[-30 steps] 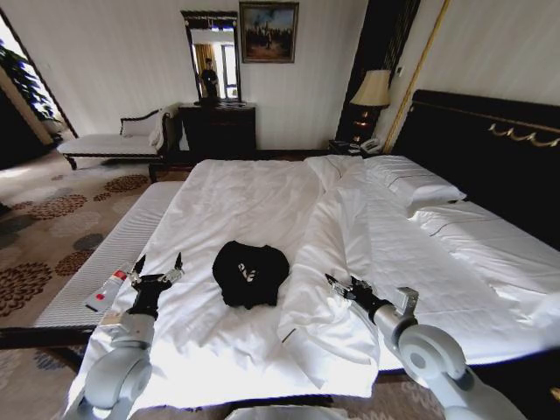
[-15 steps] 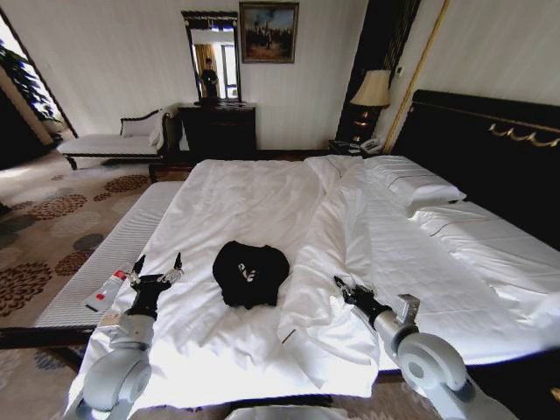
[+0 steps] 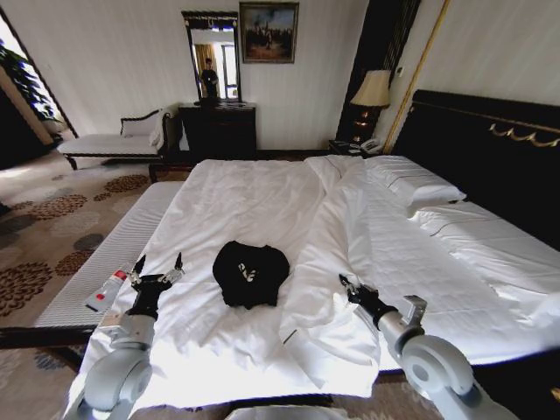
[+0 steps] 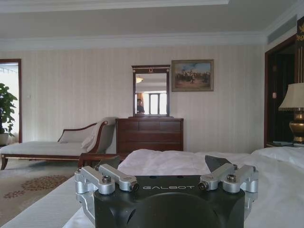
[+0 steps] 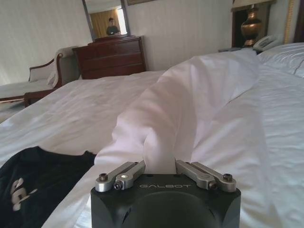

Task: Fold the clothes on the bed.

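Left arm: enters the head view at lower left, grey shoulder housing nearest the camera, forearm reaching forward.
Left wrist: black, roughly in line with the forearm.
Left gripper (image 3: 157,266): two dark fingers spread wide in a V, tips well apart and raised; the left wrist view shows its metal linkages (image 4: 106,177) splayed to either side of the black body.
Right arm: enters at lower right, rounded grey joint nearest the camera, forearm angled forward and inward.
Right wrist: black, carrying a small grey block on its outer side.
Right gripper (image 3: 347,283): fingers drawn close together, pointing forward and toward the left arm; the right wrist view shows the linkages (image 5: 205,175) angled inward.
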Available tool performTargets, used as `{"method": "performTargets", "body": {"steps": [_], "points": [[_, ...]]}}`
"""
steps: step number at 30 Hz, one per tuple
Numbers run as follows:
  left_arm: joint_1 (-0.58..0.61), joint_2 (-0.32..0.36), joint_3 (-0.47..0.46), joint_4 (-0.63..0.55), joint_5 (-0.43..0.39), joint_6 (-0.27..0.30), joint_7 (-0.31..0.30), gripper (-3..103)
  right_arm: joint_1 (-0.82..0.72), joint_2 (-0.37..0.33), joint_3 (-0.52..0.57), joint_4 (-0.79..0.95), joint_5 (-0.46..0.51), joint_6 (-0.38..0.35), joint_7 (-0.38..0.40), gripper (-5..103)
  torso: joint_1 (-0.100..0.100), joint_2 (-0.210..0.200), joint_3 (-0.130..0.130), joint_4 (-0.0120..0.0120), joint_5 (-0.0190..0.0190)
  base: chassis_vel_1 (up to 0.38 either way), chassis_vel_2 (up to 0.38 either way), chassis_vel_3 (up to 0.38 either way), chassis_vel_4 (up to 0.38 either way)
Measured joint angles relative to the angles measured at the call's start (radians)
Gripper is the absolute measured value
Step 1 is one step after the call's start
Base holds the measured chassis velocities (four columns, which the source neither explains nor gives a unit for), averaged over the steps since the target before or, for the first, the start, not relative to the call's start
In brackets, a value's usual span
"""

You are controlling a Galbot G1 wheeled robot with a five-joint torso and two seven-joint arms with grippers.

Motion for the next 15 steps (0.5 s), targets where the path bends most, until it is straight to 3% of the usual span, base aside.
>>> {"method": "performTargets", "body": {"steps": [10,13,15], "points": [[-0.012,0.003,0.006,0.006,-0.005,0.000,0.001,100,-0.026,0.108,0.304,-0.045,0.021,0.000,-0.017,3,0.000,0.000,0.000,-0.0001,0.0000,0.000,0.000,0.000,0.000],[-0.014,0.004,0.007,0.007,-0.008,-0.001,0.001,100,-0.043,0.137,0.378,-0.060,-0.023,0.016,-0.031,3,0.000,0.000,0.000,-0.0001,0.0001,0.000,0.000,0.000,0.000],[-0.016,0.003,0.009,0.009,-0.009,0.000,0.001,100,-0.054,0.189,0.445,-0.086,-0.146,0.059,-0.065,3,0.000,0.000,0.000,-0.0003,0.0001,0.000,0.000,0.000,0.000]]}}
